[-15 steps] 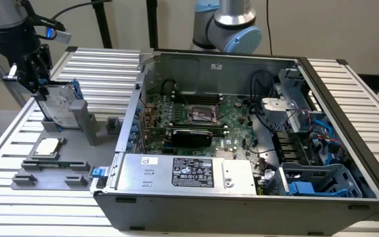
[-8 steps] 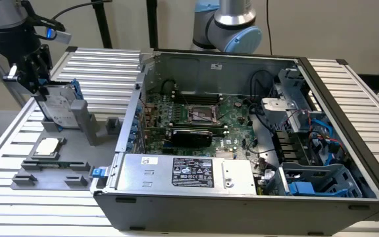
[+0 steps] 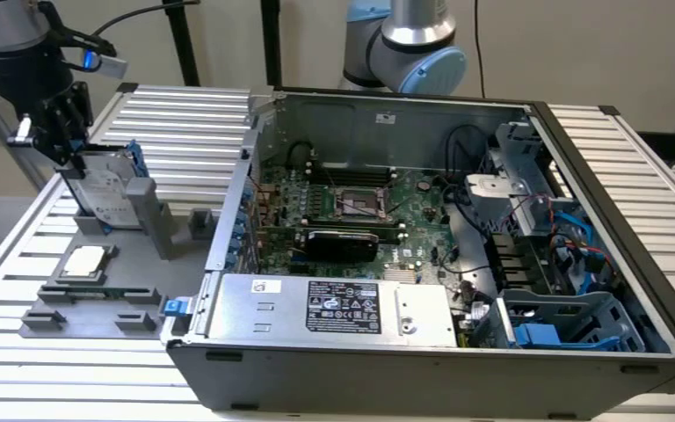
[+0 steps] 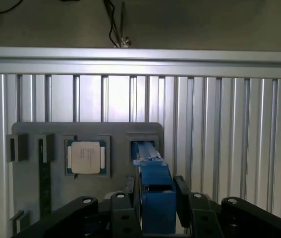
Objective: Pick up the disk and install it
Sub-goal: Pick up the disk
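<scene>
Exterior view: the gripper (image 3: 68,149) is clenched on the top edge of the disk (image 3: 109,189), which stands upright in a grey holder (image 3: 150,220) at nine o'clock of the open computer case (image 3: 619,176). Print on the disk's white label and on the power supply's (image 3: 337,303) black label is too small to read. The holder hides the disk's foot; all rests on a ribbed aluminium table (image 3: 185,123).

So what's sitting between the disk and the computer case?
Exterior view: between the disk and the computer case, just the grey stand's post and a small grey block on the slatted table.
</scene>
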Motion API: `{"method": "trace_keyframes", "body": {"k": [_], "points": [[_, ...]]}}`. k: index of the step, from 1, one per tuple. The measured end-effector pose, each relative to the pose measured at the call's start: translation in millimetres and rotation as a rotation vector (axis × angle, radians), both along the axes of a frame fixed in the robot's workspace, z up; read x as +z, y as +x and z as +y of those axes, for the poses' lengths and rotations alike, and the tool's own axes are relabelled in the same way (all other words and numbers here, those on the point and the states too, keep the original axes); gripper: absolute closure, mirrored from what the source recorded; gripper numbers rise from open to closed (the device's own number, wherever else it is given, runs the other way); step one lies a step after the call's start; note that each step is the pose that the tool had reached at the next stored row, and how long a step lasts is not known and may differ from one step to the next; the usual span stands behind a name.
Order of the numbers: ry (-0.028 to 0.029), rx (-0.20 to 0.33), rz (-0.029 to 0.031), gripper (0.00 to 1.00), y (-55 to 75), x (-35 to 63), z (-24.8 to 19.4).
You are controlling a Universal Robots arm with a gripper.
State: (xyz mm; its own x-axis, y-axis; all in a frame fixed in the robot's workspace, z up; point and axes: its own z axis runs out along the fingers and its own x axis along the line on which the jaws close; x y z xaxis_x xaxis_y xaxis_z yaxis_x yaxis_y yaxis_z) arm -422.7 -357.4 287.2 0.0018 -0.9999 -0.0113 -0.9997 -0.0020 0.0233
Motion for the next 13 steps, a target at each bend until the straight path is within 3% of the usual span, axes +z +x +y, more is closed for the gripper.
{"method": "trace_keyframes", "body": {"k": [7, 13], "points": [[0.0002, 0.0, 0.0, 1.0, 0.0, -0.1, -0.8], [0.0001, -0.001, -0.001, 1.0, -0.1, 0.0, -6.4]]}}
